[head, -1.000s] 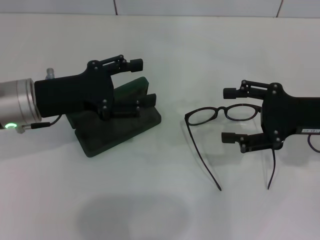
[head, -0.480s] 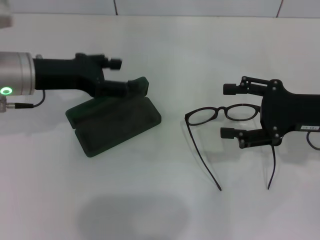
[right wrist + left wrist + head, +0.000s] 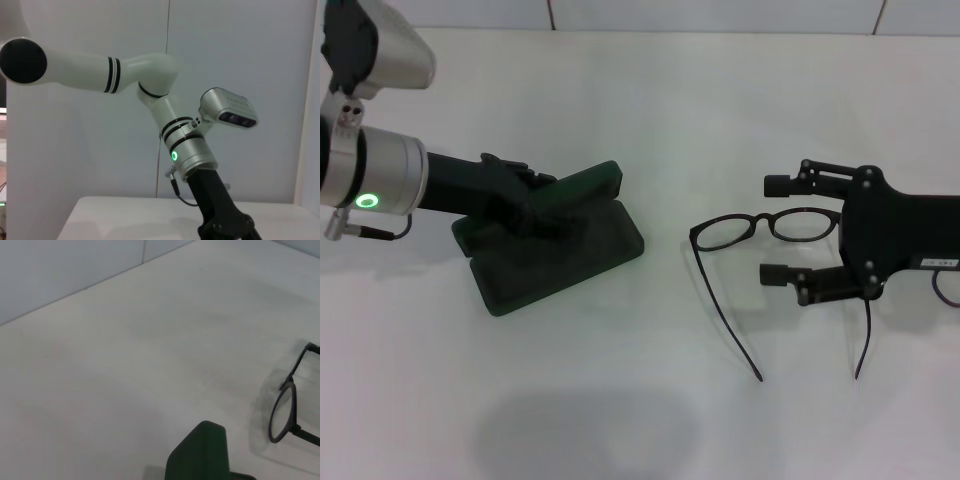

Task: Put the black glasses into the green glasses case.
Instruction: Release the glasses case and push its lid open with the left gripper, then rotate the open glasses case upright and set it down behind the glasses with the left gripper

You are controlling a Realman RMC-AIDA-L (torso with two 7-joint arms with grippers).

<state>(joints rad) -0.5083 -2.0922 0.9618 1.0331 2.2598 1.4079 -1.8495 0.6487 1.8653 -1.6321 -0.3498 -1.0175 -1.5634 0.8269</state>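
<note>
The green glasses case point(image 3: 560, 258) lies open at the left of the table, its lid point(image 3: 592, 188) standing up at the far side. My left gripper point(image 3: 535, 205) is turned edge-on and sits low over the case, with one finger on each side of the lid. The black glasses point(image 3: 725, 232) lie unfolded at centre right, temple arms pointing toward the near edge. My right gripper point(image 3: 778, 228) is open and level with the table, its two fingers on either side of the right lens without gripping it. The left wrist view shows a lid corner point(image 3: 202, 455) and one lens point(image 3: 282, 410).
The white table point(image 3: 640, 400) meets a tiled wall at the back. The right wrist view shows the left arm point(image 3: 192, 150) leaning down over the table, with its gripper point(image 3: 227, 225) at the bottom.
The left wrist has rolled and the left gripper has dropped from above the lid down onto the case. The right gripper and the glasses have stayed almost where they were.
</note>
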